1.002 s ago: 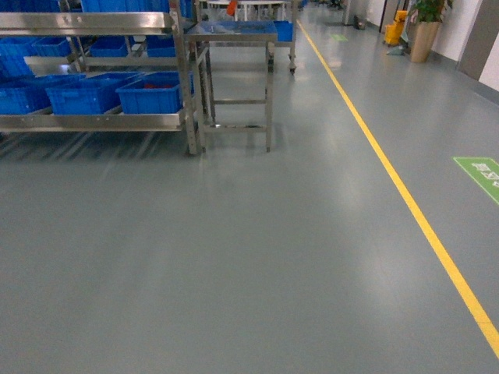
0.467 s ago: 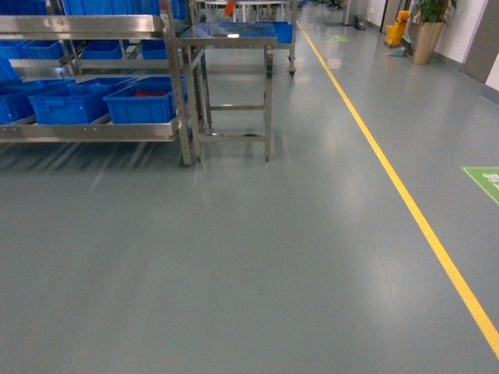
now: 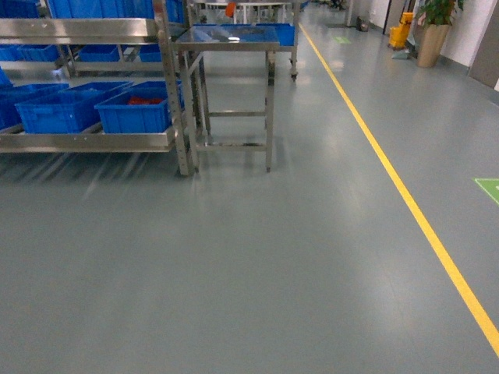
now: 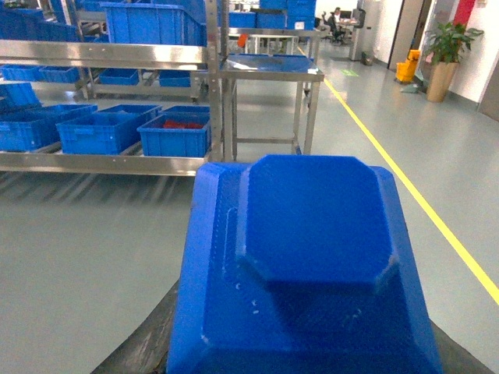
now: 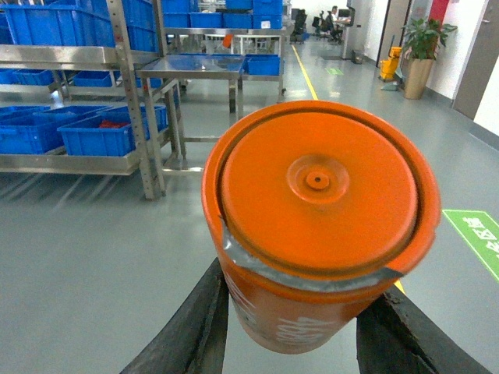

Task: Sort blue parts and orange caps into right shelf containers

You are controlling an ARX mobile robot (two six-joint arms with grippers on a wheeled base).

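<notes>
A big blue part [image 4: 312,234] with a raised octagonal face fills the left wrist view. My left gripper [image 4: 304,351] is shut on it, its dark fingers [image 4: 148,343] showing only at the bottom corners. In the right wrist view my right gripper [image 5: 292,327] is shut on a round orange object [image 5: 320,195], black fingers [image 5: 195,327] pressed to both sides. The shelf [image 3: 86,140] stands ahead on the left, with blue containers [image 3: 132,117] on its lower level. The rightmost one holds red-orange pieces [image 3: 144,100]. Neither gripper shows in the head view.
A steel table [image 3: 230,35] with a blue top stands against the shelf's right post. A yellow floor line [image 3: 405,202] runs down the right side, with a green floor mark [image 3: 490,187] beyond it. A potted plant [image 3: 437,23] and a yellow bucket [image 3: 401,31] stand far back right.
The head view has rolled closer to the shelf and table, which sit lower and larger in frame. The crates have slid toward the left edge.
</notes>
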